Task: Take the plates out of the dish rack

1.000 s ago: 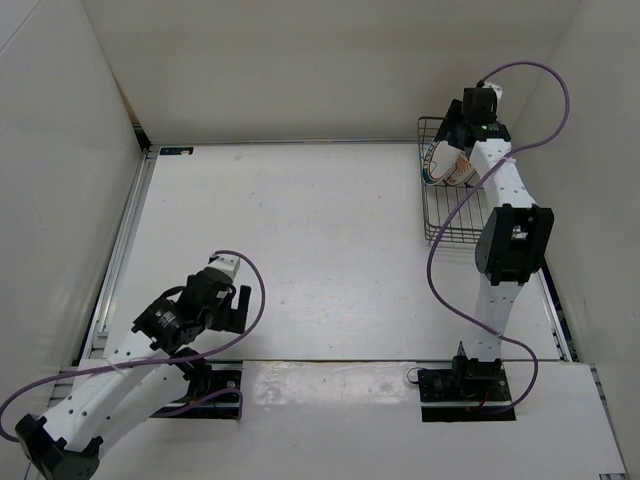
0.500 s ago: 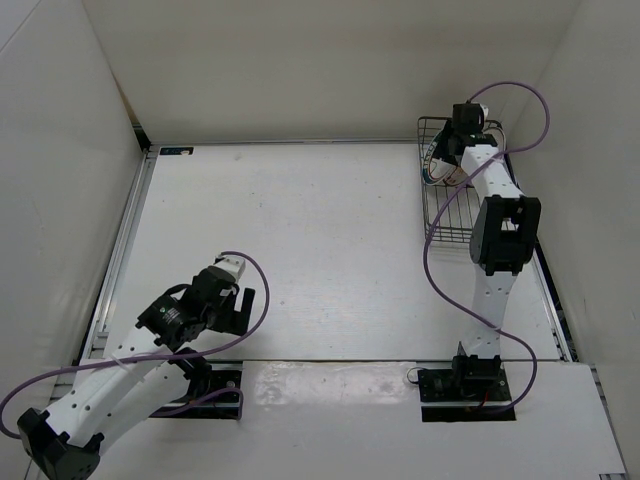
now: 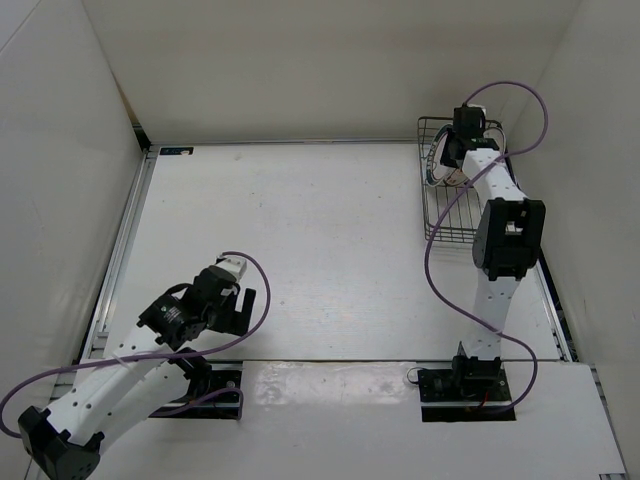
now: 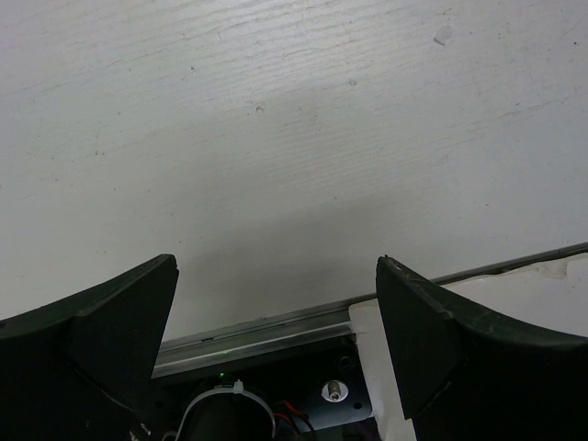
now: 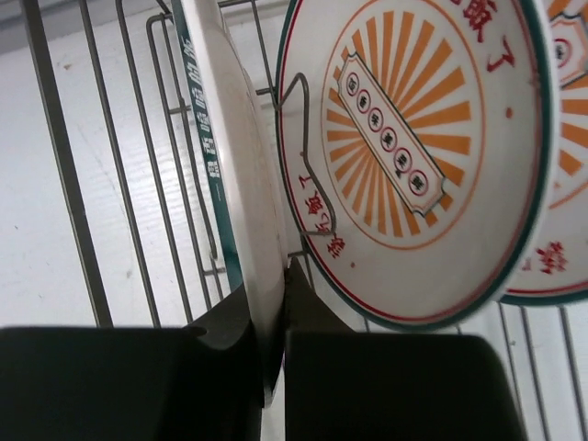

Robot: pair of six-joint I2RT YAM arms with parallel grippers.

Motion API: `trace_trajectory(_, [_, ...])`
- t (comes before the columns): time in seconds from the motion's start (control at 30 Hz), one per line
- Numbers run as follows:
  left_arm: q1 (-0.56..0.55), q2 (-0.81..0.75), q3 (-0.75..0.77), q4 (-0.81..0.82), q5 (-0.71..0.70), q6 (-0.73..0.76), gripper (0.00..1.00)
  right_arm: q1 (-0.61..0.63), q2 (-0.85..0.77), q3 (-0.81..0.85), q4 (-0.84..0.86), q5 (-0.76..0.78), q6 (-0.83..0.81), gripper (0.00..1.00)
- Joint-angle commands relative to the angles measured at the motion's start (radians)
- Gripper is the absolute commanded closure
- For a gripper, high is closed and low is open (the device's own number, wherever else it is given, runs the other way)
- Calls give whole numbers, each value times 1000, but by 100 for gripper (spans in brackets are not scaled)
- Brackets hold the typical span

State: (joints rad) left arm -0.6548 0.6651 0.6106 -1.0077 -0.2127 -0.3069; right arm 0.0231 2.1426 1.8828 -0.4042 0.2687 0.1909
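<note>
Right gripper [image 5: 276, 317]: jaws pinching the rim of the green-ringed plate [image 5: 234, 184], which stands on edge in the dish rack [image 3: 445, 222] at the far right corner of the table [image 3: 300, 230] | first sunburst plate [image 5: 404, 147] in the next slot, second sunburst plate [image 5: 570, 184] beyond | left gripper [image 4: 276, 276]: fingers spread, over the table near its base.

The dish rack [image 3: 445, 215] stands in the far right corner of the table [image 3: 300, 220], near the side wall [image 3: 600, 200] and the back wall [image 3: 330, 70], so the open ways in are from the left and from above. Inside, the plates stand close together. The right gripper [image 5: 280, 303] is pinched on the rim of the green-edged plate [image 5: 234, 184], and a wire tine [image 5: 308, 184] and a sunburst plate [image 5: 413, 156] stand just beside its right finger.
</note>
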Motion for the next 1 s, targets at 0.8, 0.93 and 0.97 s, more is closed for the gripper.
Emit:
trace_trajectory(0.8, [-3,25,31,32,58,23,0,260,-742,-531,-22,-804,323,100])
trace_trajectory(0.93, [14,-53,17,64,113,34,0,409,-733,-669,87,-826,392,100])
trace_trajectory(0.97, [21,-67,14,86,118,35,0,434,-724,-675,96,-810,395,100])
